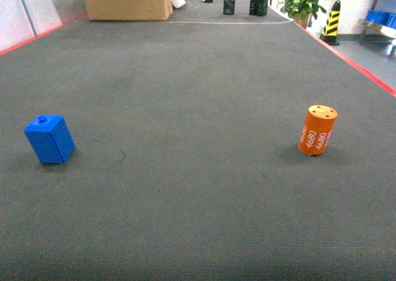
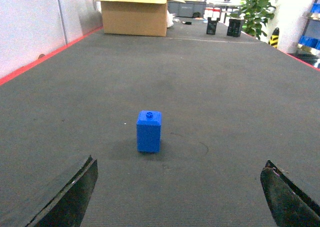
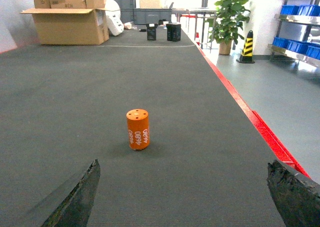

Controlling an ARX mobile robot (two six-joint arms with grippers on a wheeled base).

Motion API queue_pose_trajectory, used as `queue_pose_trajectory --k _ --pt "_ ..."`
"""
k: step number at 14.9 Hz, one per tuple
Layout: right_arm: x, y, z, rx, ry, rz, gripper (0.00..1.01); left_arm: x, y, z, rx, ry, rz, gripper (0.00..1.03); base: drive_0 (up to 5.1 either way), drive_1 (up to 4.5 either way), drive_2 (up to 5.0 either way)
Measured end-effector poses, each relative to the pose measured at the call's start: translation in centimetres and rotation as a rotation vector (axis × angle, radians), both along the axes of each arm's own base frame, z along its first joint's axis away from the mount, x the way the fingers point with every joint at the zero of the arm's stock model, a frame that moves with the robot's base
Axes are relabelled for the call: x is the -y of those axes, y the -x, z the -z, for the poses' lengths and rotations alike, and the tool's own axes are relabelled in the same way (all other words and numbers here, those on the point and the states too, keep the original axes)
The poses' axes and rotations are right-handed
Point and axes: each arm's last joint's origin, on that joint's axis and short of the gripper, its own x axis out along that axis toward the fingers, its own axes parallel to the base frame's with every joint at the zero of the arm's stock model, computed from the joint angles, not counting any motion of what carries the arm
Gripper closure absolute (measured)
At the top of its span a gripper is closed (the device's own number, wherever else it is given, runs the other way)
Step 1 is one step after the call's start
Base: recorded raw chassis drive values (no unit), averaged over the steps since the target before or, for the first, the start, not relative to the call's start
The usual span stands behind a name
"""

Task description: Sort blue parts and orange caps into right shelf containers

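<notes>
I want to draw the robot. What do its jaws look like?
Only the tips show, in the wrist views. The left gripper and the right gripper each have two dark, nearly black jaws, wedge-shaped with rough, worn-looking edges. No cables, markings or arms are visible.

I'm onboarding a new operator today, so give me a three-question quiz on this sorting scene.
1. True or false: the blue part stands on the dark mat on the left of the head view.
2. What number is printed on the orange cap? A) 1860 B) 4680 C) 1068
3. Fill in: both grippers, left gripper and right gripper, are ____, each facing its item without touching it.

Key: 1 true; 2 B; 3 open
</notes>
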Motion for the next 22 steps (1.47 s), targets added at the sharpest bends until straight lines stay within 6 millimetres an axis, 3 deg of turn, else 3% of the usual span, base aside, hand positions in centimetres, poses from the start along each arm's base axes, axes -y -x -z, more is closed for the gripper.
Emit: queue_pose_trajectory --k 22 --pt "0.0 0.0 0.0 0.0 0.0 0.0 0.03 0.0 0.0 0.0 0.0 0.0 0.0 0.05 0.0 0.0 0.0"
